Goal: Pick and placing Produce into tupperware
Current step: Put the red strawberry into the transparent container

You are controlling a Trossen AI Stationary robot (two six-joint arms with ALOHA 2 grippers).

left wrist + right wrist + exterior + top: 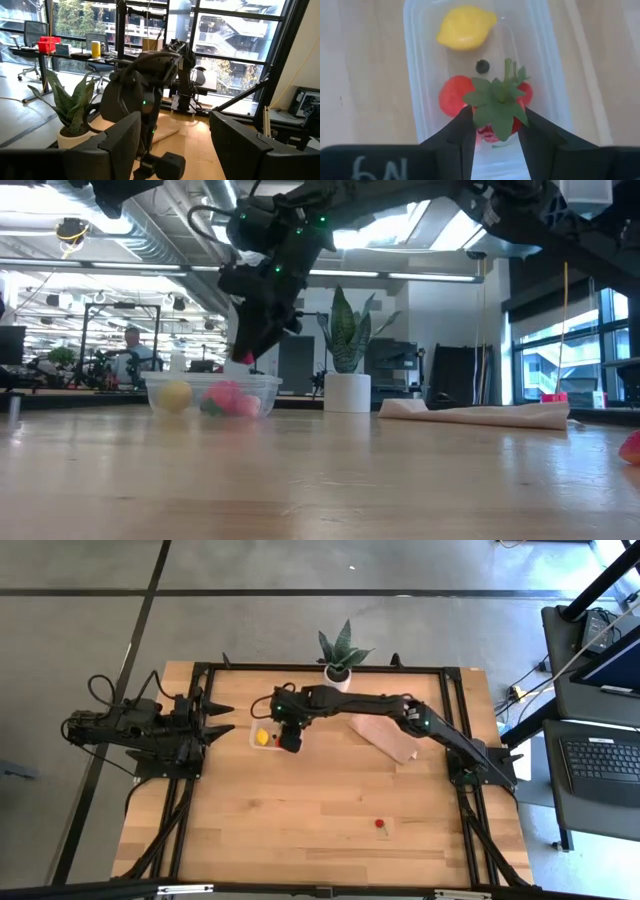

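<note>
From above, the right pincer sits over the far-left part of the counter, directly above the tupperware, of which the left part shows past the arm, with the yellow lemon and a bit of red fruit. The right wrist view fills in what is hidden there: the right pincer is closed on a red strawberry with a green leafy cap, held just above the open tupperware. Inside lie the lemon, a second red strawberry and a small dark berry.

The low view alone shows height: the right pincer hangs just over the tupperware, whose clear wall reveals the lemon and pinkish-red fruit resting on the bottom. Whether the held strawberry touches the fruit below cannot be told.

Only the high view shows one more strawberry lying alone near the front right of the counter, well apart from the container; the low view catches just a red edge of it. A tan sheet lies right of the container, and a potted plant stands at the far edge.

The left pincer waits at the left edge, its fingers spread apart with nothing between them.
</note>
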